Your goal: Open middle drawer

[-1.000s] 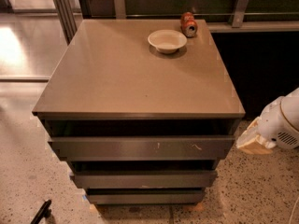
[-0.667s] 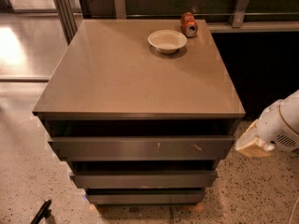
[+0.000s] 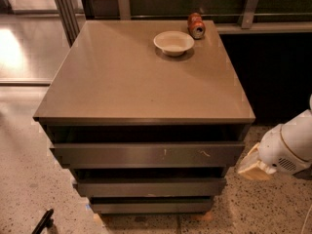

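A grey-brown cabinet [image 3: 146, 77] shows three stacked handle-less drawer fronts. The widest top front [image 3: 146, 155] has pale scratch marks. The middle drawer [image 3: 148, 186] sits below it, plain and narrower, and looks closed, set back under the top front. The narrowest front [image 3: 151, 207] is at the bottom. A black tip shows at the lower left edge, near the floor, left of and below the drawers. My white gripper with a tan end hangs to the right of the drawers.
A white bowl [image 3: 173, 42] and a red can [image 3: 196, 25] lying on its side rest at the back of the cabinet top. A dark rail and wall run behind. Speckled floor [image 3: 24, 179] surrounds the cabinet.
My white gripper at the right has sunk slightly lower. The drawers and the things on top have not moved.
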Robot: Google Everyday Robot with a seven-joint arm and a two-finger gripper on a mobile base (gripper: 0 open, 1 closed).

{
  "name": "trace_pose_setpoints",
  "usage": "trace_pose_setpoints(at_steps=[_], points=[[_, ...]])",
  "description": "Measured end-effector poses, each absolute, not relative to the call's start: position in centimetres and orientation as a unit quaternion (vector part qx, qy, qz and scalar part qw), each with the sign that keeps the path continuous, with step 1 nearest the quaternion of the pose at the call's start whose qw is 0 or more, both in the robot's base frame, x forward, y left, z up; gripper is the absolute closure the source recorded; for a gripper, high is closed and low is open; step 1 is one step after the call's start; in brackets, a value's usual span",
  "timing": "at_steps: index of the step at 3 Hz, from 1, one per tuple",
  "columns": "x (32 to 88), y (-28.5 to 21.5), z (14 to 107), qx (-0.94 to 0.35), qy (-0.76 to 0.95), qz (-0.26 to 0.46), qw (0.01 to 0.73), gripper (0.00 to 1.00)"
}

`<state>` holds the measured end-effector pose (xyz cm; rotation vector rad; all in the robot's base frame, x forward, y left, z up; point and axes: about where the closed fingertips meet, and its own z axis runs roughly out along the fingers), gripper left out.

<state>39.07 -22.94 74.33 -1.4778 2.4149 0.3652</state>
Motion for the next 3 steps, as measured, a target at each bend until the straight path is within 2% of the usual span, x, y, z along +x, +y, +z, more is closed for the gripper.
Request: trace_pose_setpoints(at_steps=[2, 3], points=[[36.2, -20.9, 67.0, -0.514, 0.833, 0.178, 0.100, 1.00], [36.1, -20.9, 66.8, -0.514, 0.833, 0.179, 0.098, 1.00]])
